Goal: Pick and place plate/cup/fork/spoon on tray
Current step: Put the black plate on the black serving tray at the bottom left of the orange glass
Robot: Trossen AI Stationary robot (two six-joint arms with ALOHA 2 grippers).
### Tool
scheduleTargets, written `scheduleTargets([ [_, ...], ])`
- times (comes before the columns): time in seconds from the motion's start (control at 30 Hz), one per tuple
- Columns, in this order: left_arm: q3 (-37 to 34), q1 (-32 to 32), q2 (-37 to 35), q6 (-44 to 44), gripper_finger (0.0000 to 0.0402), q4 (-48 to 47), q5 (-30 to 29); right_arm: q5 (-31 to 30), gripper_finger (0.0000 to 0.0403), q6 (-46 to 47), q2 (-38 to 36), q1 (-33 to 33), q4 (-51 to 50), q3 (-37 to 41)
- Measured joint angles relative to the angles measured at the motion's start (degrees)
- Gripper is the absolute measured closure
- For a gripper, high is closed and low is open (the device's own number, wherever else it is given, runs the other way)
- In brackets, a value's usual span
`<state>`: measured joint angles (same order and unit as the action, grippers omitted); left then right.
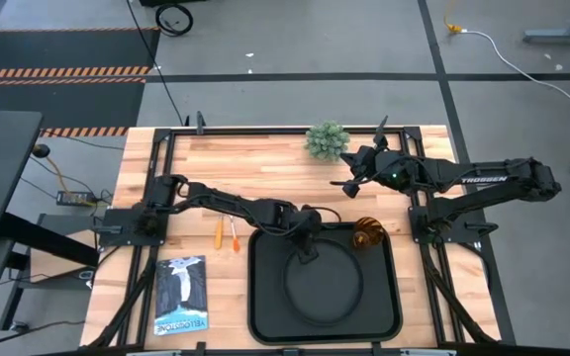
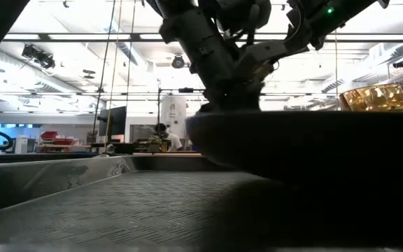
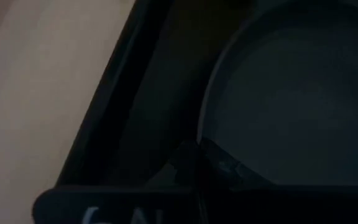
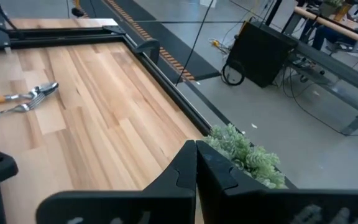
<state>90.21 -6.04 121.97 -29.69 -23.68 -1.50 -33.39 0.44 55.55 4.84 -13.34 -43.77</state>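
The round black plate point(image 1: 322, 285) is inside the black tray point(image 1: 263, 297), and my left gripper point(image 1: 308, 247) is shut on its far rim. The amber cup point(image 1: 368, 233) stands at the tray's far right corner; in the low view the cup point(image 2: 380, 98) shows behind the plate point(image 2: 313, 147). The fork and spoon point(image 1: 226, 234) lie side by side on the table left of the tray; they also show in the right wrist view point(image 4: 27, 99). My right gripper point(image 1: 349, 183) is shut and empty above the table's far side, next to a small plant. My left gripper pinches the plate's far rim point(image 3: 205, 127) between its two fingers point(image 3: 219, 163). The fingers come from the table's far left side, slanting down. In the low view the plate's held side stands above the tray floor point(image 2: 117, 210); whether its near edge rests on the tray, I cannot tell.
A small green plant point(image 1: 327, 140) stands at the table's far edge; it also shows in the right wrist view point(image 4: 244, 152). A blue booklet point(image 1: 181, 294) lies left of the tray. Bare wood lies between the tray and the far edge.
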Motion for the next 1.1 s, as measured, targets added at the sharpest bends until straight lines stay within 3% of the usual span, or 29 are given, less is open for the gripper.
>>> scheduleTargets([
  [0.83,0.0,-4.6,0.9,-12.1,0.0386,4.6,-7.9,-0.6,0.0398,-0.6,0.2,-3.7,1.2,0.0],
  [1.1,-0.1,-5.1,3.4,-13.4,0.0386,8.8,-7.4,-1.1,0.0398,-1.3,0.2,-3.8,1.4,0.0],
])
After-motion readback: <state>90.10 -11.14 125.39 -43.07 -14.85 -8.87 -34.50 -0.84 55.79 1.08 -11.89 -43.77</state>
